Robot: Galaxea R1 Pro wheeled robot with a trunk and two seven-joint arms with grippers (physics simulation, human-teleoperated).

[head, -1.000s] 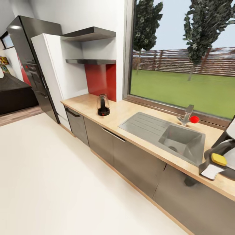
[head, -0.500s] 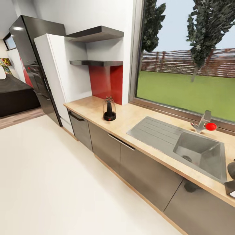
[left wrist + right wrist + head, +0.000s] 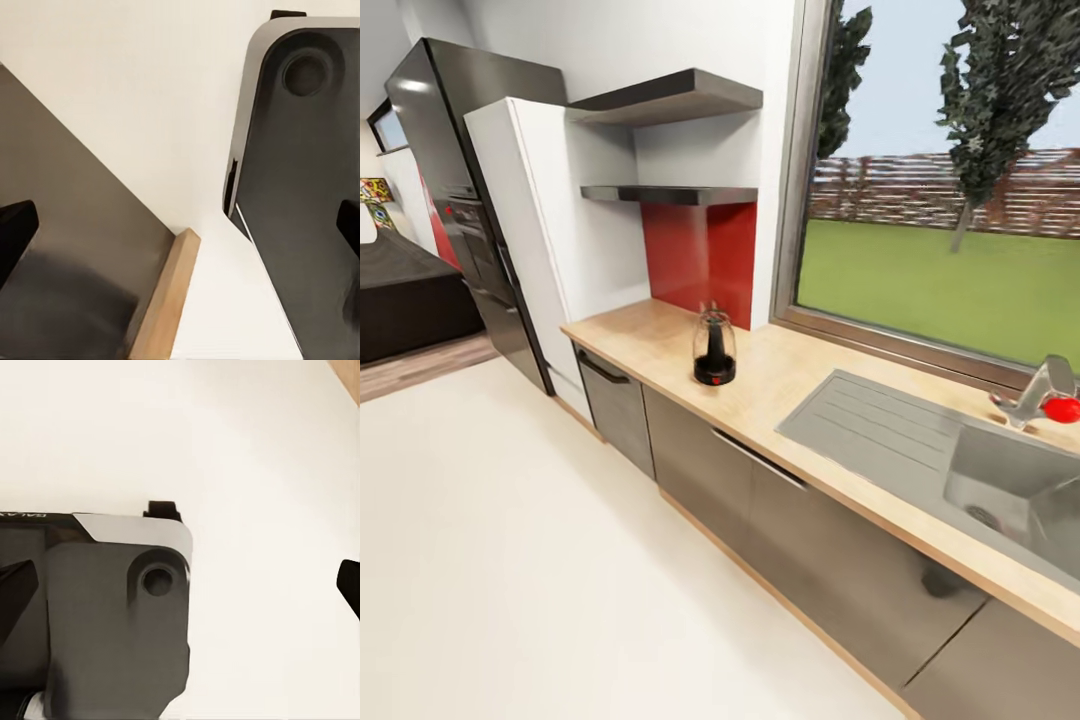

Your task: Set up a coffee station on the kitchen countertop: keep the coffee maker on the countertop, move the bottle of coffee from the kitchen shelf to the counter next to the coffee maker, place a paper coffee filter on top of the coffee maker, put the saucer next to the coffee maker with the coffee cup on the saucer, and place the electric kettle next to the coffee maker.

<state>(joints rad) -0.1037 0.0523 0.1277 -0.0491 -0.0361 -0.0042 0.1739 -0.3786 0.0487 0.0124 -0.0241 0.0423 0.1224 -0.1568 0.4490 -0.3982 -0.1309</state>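
Head view: a kitchen seen at an angle. The kitchen countertop, light beige with a wood look, runs from the middle left toward the lower right, over grey cabinets. The electric kettle, a rounded clear glass jug on a black base with a small red mark, stands upright on the countertop, around the middle of its depth and in front of a red wall panel. To the right of the kettle and well apart from it, a steel sink with a ribbed drainer is set into the worktop. A steel tap stands behind the basin, with a small red ball just beside it. 2 dark shelves hang above the kettle. A tall white cabinet and a dark fridge stand at the left end. A large window shows grass, trees and a fence. The floor is pale.

Left wrist view: the left gripper has its 2 dark fingertips spread far apart at opposite edges, holding nothing. Between them lie a grey cabinet face, a wooden strip, pale floor and part of the robot's dark base.

Right wrist view: the right gripper is likewise spread wide and empty, over pale floor and the robot's dark base.
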